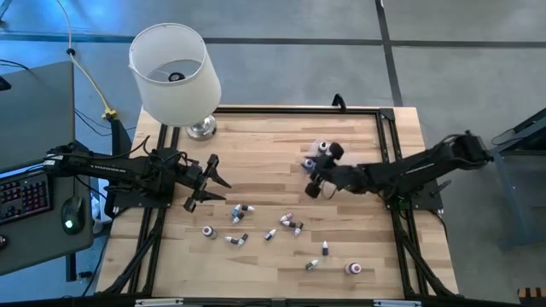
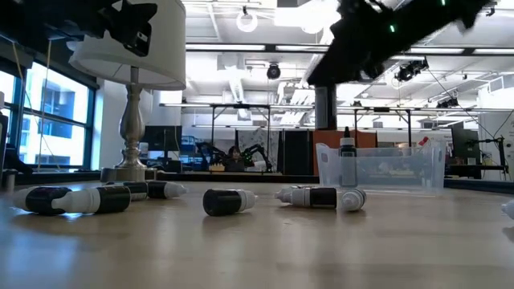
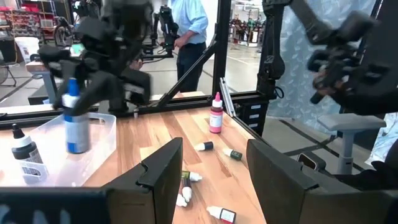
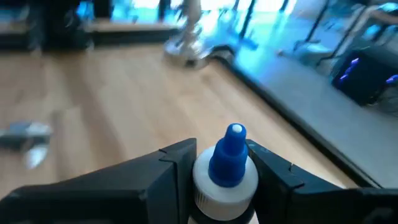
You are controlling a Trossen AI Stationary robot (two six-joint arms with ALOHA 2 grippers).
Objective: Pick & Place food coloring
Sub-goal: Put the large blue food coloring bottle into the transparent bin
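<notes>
On your left you have a white drum-shaded table lamp [image 1: 175, 72] on a silver base at the far left corner of the pale wooden table [image 1: 264, 136]. Just in front of it your left gripper [image 1: 212, 182] hovers over the left part of the board with its two dark fingers spread wide and nothing between them; in the left wrist view those fingers [image 3: 163, 171] frame bare wood and a few small bottles. Moving right, the scattered food coloring bottles [image 1: 241, 211], tiny dark-bodied droppers with white pointed caps, lie on their sides across the near middle of the table, and one magenta bottle [image 3: 216, 117] stands upright farther along. Beyond them sits a clear plastic tub [image 2: 377, 168] with one dark bottle standing inside. Your right gripper [image 1: 319, 175] hangs just beside that tub, right of centre, and pinches a white-bodied dropper bottle with a blue pointed cap [image 4: 227, 163] upright between its pads, clear of the table. A person in a light blue shirt [image 3: 188, 18] stands in the room behind.
</notes>
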